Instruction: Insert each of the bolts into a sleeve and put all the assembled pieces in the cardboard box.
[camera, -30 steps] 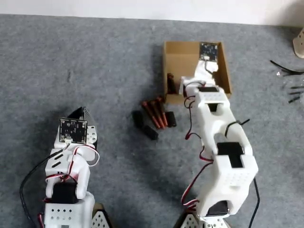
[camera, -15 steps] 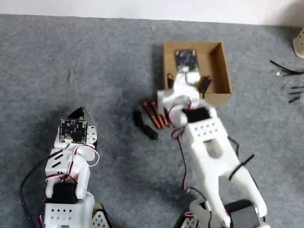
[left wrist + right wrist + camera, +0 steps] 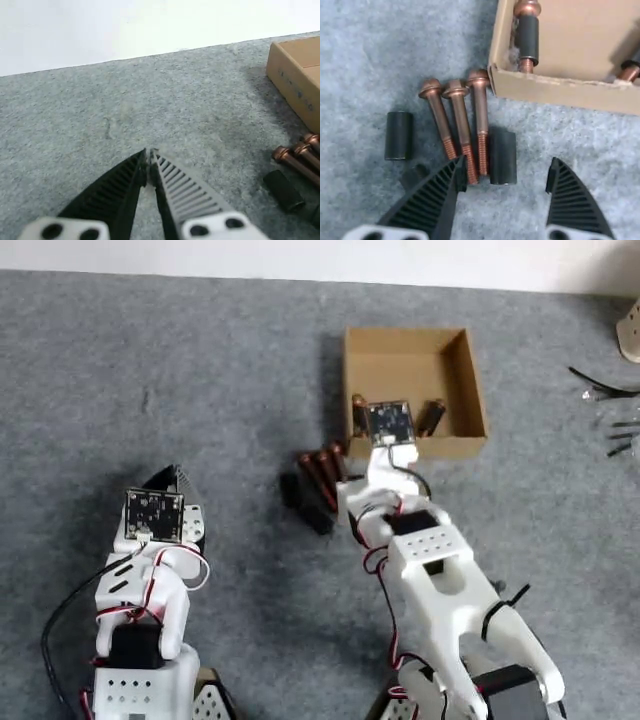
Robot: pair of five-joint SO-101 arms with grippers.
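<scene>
Three copper bolts [image 3: 460,125] lie side by side on the grey carpet just outside the cardboard box [image 3: 560,90]. Black sleeves rest beside them: one [image 3: 399,135] apart at one side, one [image 3: 503,157] against the nearest bolt, and a third [image 3: 415,175] partly behind a finger. My right gripper [image 3: 506,167] hovers open over the bolts' threaded ends and that sleeve. Two assembled pieces [image 3: 358,415] [image 3: 432,418] lie in the box [image 3: 470,380]. My left gripper [image 3: 149,155] is shut and holds nothing, well left of the bolts [image 3: 295,155].
The right arm [image 3: 430,550] stretches from the table's near edge to the box's front wall. The left arm [image 3: 150,570] stays at the near left. Black cables and small parts [image 3: 605,390] lie at the far right edge.
The right gripper has pulled back out of the box, leaving an assembled piece at its right side, and has swung left and nearer, over the loose bolts. The left arm has not moved.
</scene>
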